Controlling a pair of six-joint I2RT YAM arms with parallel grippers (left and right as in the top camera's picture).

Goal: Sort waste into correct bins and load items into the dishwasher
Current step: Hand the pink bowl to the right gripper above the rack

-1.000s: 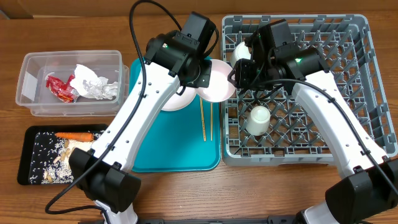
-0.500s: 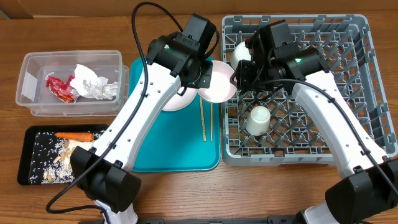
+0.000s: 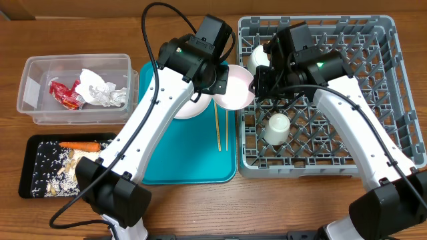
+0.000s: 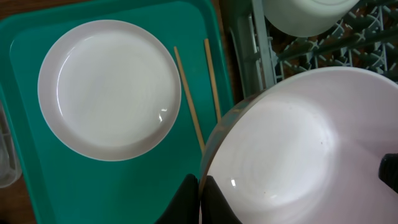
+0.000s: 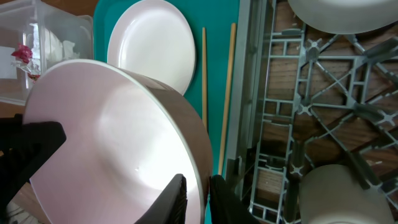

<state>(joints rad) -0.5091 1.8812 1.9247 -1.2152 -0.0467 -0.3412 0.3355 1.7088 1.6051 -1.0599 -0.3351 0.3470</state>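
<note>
- The clear rectangular plastic tub point(image 3: 33, 73) holds the red snack wrapper point(image 3: 65, 93) and the crumpled white-and-silver paper point(image 3: 100, 90).
- The flat black rectangular tray point(image 3: 25, 167) holds the small orange carrot point(image 3: 80, 145) and the beige crumbly scraps point(image 3: 70, 167).
- The teal serving tray point(image 3: 187, 160) carries a whitish round plate point(image 4: 112, 87) and the thin wooden chopsticks point(image 3: 221, 130).
- The large grey plastic dish rack point(image 3: 373, 80) contains a whitish bowl point(image 3: 257, 55) and a small white cup point(image 3: 277, 128).
- The left end effector point(image 4: 200, 196), its fingers narrow, pinches the rim of a pale pink bowl point(image 3: 235, 90) above the edge where tray meets rack.
- The right end effector point(image 5: 198, 196) clamps the opposite rim.

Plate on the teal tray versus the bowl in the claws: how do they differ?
The plate is shallow, nearly flat; the bowl is deep. The plate lies on the teal tray; the bowl's rim is gripped by the left claw and the right claw. Both are round and pale.
</note>
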